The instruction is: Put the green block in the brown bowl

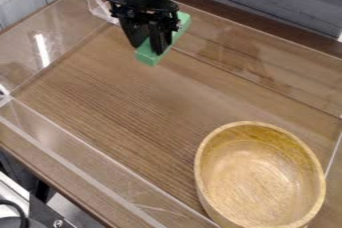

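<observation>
The green block point(159, 44) sits tight between the fingers of my gripper point(152, 42), which are squeezed shut on it so it cannot drop. I hold it at about eleven o'clock, near the back of the wooden table point(120, 112). The brown bowl point(261, 175) waits empty at about five o'clock, well apart, so I think I must carry the block there.
</observation>
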You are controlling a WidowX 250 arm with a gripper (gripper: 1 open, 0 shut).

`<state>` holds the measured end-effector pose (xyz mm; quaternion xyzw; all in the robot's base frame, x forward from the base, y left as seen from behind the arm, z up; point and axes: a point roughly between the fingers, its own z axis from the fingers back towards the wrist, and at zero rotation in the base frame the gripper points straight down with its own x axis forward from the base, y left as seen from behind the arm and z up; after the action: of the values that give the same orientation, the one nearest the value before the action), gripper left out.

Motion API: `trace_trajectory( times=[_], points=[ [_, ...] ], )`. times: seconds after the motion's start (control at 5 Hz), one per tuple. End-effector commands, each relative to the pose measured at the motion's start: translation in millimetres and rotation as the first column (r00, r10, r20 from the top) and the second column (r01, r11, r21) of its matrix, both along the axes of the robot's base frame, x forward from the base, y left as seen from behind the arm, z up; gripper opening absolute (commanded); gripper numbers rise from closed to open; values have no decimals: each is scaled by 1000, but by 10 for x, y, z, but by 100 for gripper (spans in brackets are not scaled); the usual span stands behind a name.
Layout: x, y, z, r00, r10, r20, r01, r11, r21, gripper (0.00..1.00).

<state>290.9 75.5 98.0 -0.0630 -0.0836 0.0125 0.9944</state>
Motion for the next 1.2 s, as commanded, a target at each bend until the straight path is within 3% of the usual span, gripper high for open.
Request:
trace_trajectory(
  times=[0.0,1.0],
  points=[
    [56,22,33,999,-8,43,8,1000,13,0],
    [77,239,-240,1000,-13,28,12,999,43,0]
  ],
)
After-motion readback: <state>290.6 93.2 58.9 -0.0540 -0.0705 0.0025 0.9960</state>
